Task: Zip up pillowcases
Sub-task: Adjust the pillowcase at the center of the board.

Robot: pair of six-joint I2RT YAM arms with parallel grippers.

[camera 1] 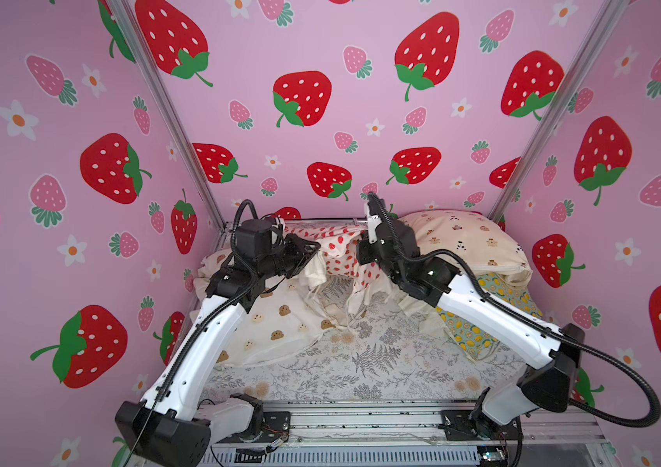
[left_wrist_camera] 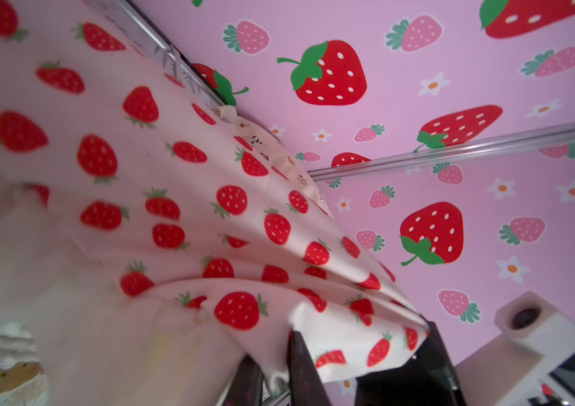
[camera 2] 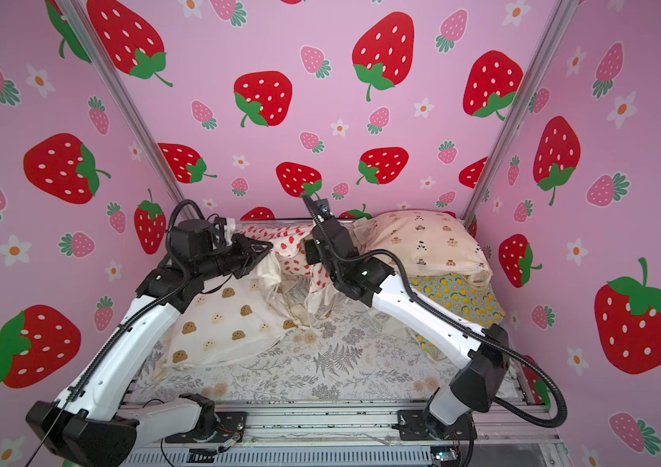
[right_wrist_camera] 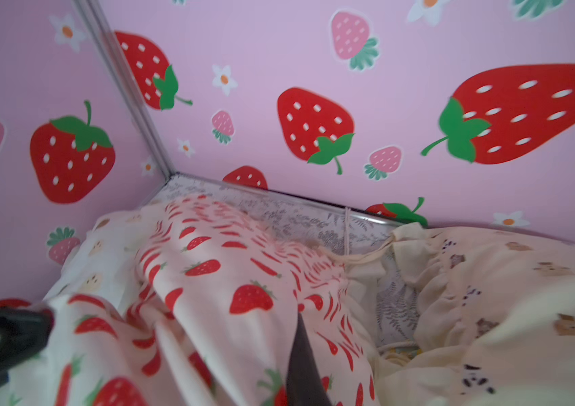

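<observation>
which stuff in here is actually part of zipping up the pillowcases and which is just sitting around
Part of the job:
strawberry pillowcase
lemon pillowcase
cream bear-and-panda pillowcase
white pillowcase with brown bear faces

Just lying about:
grey fern-print sheet under everything
strawberry wall panels
metal base rail

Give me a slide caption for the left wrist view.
Strawberry pillowcase gathered at the left gripper, pink strawberry wall behind.

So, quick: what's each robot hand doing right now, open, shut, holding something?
Left gripper: at the strawberry case; open or shut cannot be told.
Right gripper: shut on the strawberry case.
</observation>
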